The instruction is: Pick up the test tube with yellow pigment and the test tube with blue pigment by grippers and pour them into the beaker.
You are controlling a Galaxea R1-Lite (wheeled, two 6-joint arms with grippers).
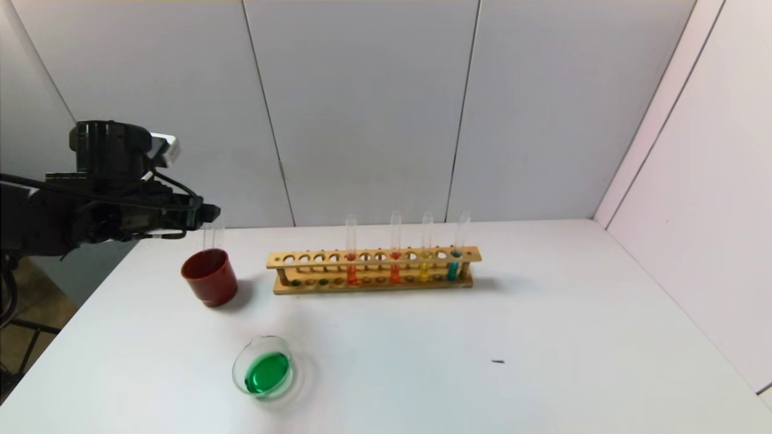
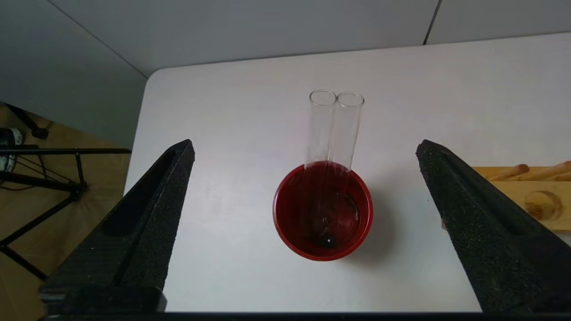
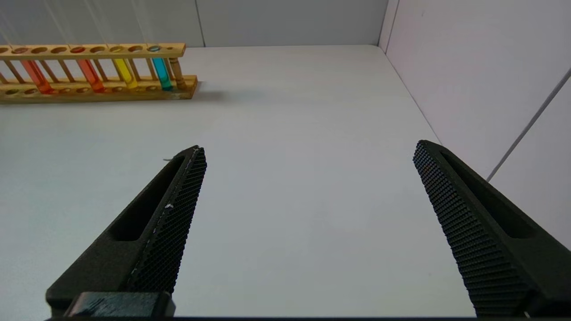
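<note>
My left gripper point(image 1: 208, 212) hangs open and empty above and in front of a dark red cup point(image 1: 209, 277). In the left wrist view point(image 2: 305, 145) its fingers stand wide on either side of the cup point(image 2: 285, 232). Two empty clear test tubes point(image 1: 213, 232) lean side by side in the cup point(image 2: 332, 129); no yellow or blue liquid shows in them. The beaker point(image 1: 241, 355) at the front holds green liquid. My right gripper point(image 3: 308, 145) is open and empty over bare table and is out of the head view.
A wooden rack point(image 1: 374, 258) at mid-table holds two orange-red tubes point(image 1: 351, 271), one with yellow liquid point(image 1: 425, 265) and one with teal liquid point(image 1: 453, 268). The rack also shows in the right wrist view point(image 3: 89, 48). A small dark speck point(image 1: 497, 361) lies at front right. A wall borders the table's right side.
</note>
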